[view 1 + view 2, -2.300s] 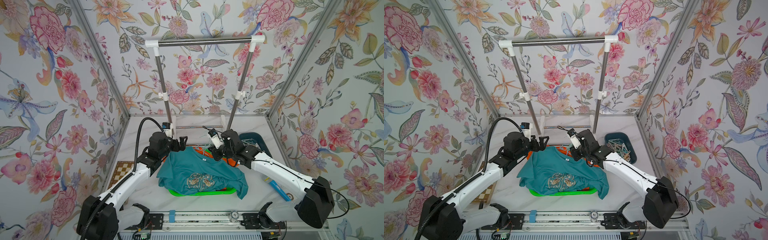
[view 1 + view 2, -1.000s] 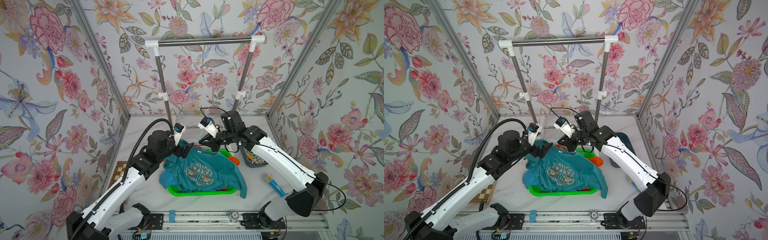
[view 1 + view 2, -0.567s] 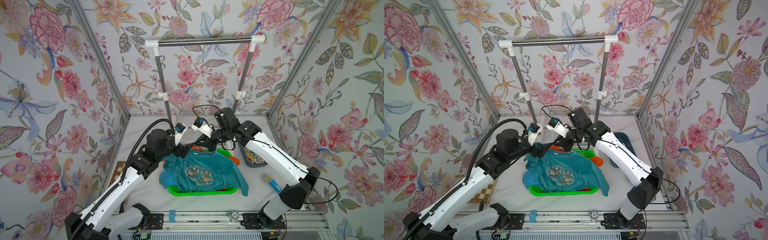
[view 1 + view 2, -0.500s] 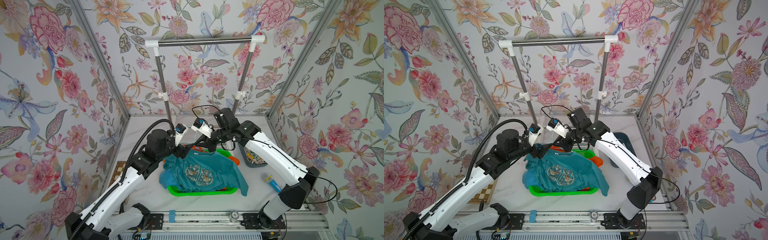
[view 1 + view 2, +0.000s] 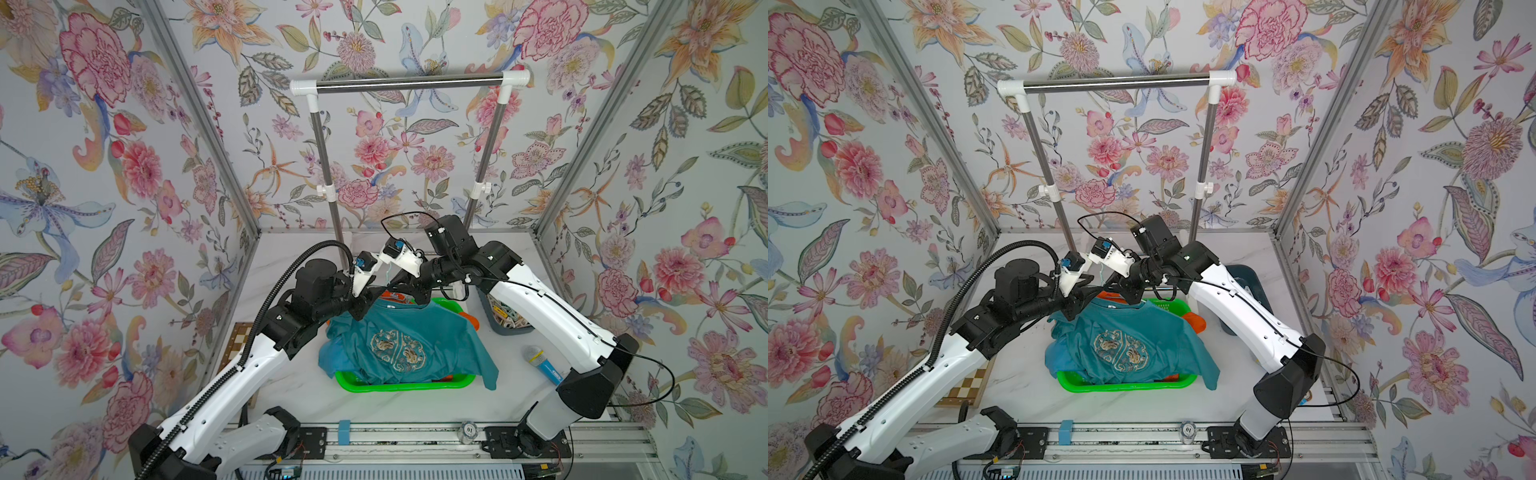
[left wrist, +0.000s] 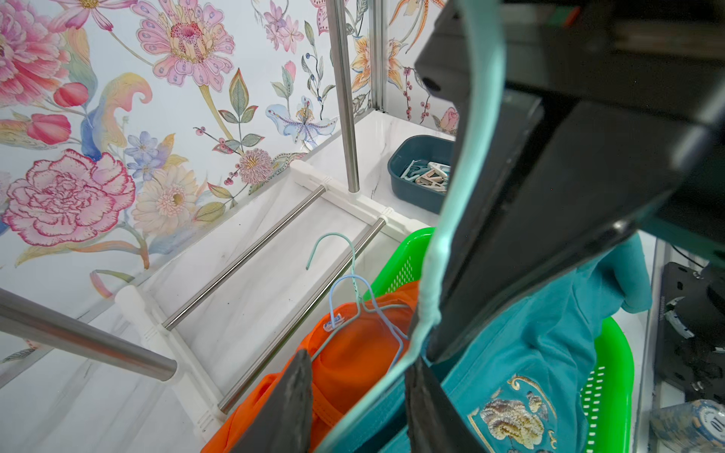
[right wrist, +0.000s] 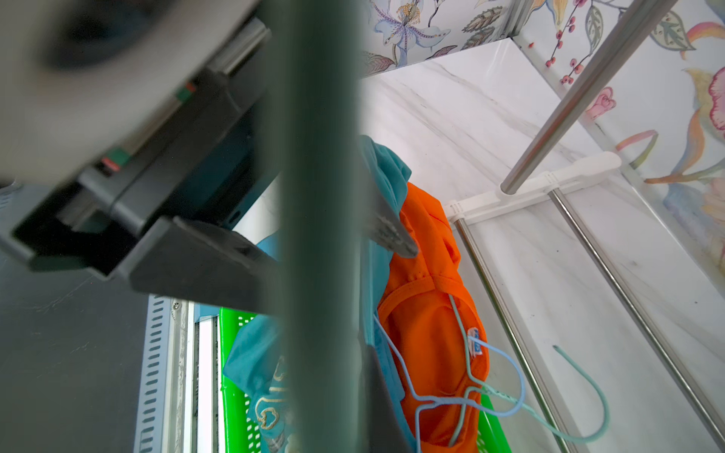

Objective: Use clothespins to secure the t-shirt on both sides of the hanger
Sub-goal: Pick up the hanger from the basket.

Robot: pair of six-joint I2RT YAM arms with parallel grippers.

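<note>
Green basket (image 5: 399, 386) stands mid-worktop (image 5: 291, 386). Contents: a teal t-shirt (image 5: 399, 332) on top, an orange garment (image 6: 353, 361) under it toward the back, and two loose hangers (image 6: 354, 270) lying on the orange cloth. The t-shirt is draped over the basket, collar raised on the back side, one sleeve spilling over the front right corner. Blue bin (image 5: 505, 328) stands by the right edge, toward the back corner, and holds all the visible clothespins (image 6: 427, 176) in a loose heap. Right gripper (image 5: 411, 297) is at the collar, fingers together and clamped on the mint hanger (image 6: 433, 274) that carries the t-shirt. Left gripper (image 5: 360, 309) is at the collar too, beside the right one. Its fingers (image 6: 282, 408) stand apart and the hanger wire runs between them; whether they pinch cloth cannot be told. Also noted: rack (image 5: 409, 81) along the back edge, microphone (image 5: 540, 363) near the right edge, chessboard (image 5: 239, 336) at the left edge.
</note>
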